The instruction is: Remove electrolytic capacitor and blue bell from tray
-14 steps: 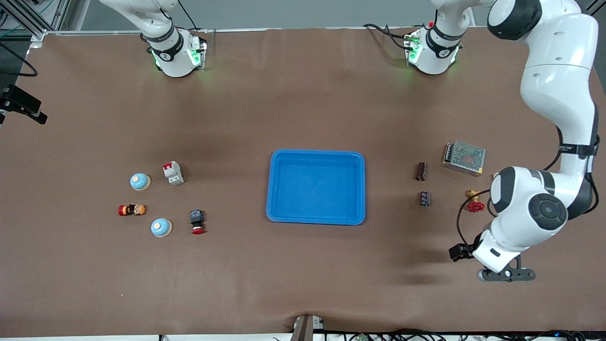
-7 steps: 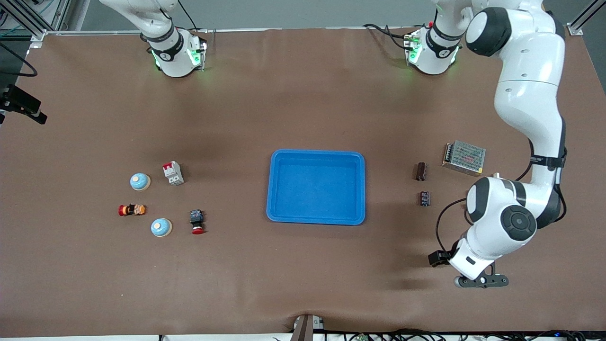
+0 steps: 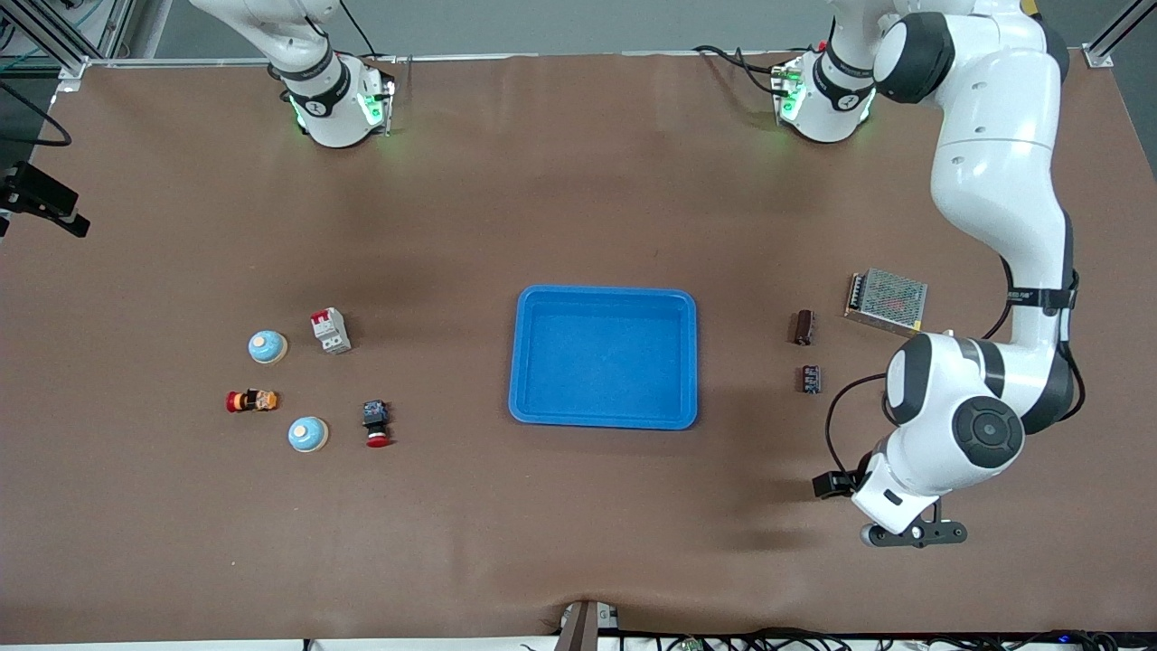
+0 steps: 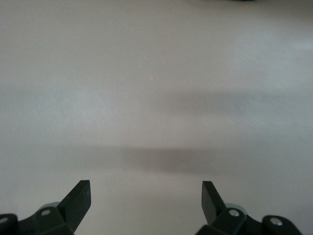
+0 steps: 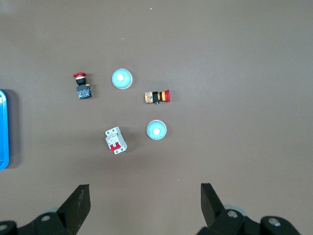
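Note:
Two dark capacitors lie toward the left arm's end of the table, one (image 3: pixel 804 326) farther from the front camera than the other (image 3: pixel 811 379). Two pale blue bells (image 3: pixel 268 346) (image 3: pixel 307 434) stand toward the right arm's end; the right wrist view shows both bells (image 5: pixel 122 79) (image 5: pixel 156 129) far below. My left gripper (image 3: pixel 913 533) hangs open over bare table, nearer the front camera than the capacitors, and stands empty in the left wrist view (image 4: pixel 145 196). My right gripper (image 5: pixel 145 196) is open and empty, high above the bells, at the left edge of the front view.
A blue tray (image 3: pixel 604 298) sits mid-table. A metal-mesh power supply (image 3: pixel 887 301) lies beside the capacitors. Near the bells are a white-and-red breaker (image 3: pixel 331 330), a red push button (image 3: pixel 375 423) and a small red-and-yellow part (image 3: pixel 251 400).
The left arm has swung toward the right arm's end of the table, carrying its open gripper a little along the front edge. Nothing on the table moved.

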Action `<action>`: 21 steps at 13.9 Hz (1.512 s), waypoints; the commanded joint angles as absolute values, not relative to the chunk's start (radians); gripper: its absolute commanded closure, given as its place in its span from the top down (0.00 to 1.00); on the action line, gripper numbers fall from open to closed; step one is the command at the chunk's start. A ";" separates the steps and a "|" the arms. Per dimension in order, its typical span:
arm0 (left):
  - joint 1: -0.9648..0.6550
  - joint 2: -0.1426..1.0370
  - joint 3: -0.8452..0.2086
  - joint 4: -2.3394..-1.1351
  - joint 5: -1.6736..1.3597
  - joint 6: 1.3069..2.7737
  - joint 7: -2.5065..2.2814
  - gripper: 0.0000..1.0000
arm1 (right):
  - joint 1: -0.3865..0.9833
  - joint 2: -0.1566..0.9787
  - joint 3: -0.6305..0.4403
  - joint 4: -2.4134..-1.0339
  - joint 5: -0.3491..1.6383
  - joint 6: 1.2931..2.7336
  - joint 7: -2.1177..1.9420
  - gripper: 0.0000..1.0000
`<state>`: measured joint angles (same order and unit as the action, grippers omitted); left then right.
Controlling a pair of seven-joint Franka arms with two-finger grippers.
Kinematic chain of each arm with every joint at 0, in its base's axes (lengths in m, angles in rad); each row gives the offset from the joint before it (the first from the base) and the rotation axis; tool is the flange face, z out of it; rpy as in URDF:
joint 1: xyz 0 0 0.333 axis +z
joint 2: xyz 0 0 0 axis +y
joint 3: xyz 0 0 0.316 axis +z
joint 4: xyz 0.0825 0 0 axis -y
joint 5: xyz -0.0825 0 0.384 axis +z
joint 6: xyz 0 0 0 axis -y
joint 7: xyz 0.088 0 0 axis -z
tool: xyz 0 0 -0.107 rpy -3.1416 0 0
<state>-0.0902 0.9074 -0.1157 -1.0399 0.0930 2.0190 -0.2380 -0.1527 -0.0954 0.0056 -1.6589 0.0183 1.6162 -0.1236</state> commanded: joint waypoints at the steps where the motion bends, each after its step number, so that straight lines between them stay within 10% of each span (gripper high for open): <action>1: -0.106 0.795 -0.100 -1.049 0.034 1.847 -0.218 1.00 | -0.173 -0.087 0.018 -1.638 0.032 1.601 -0.118 1.00; 11: -0.091 0.370 0.034 -1.104 -0.031 1.534 -0.044 1.00 | -0.173 -0.087 0.018 -1.638 0.032 1.601 -0.120 1.00; 21: -0.011 0.232 0.014 -1.139 -0.026 1.365 0.035 1.00 | -0.147 -0.087 0.026 -1.540 0.037 1.537 -0.114 1.00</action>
<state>-0.0308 0.2807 0.0199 -1.0792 -0.0176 1.3671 0.0010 -0.1520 -0.0954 0.0177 -1.5857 0.0230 1.5720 -0.1236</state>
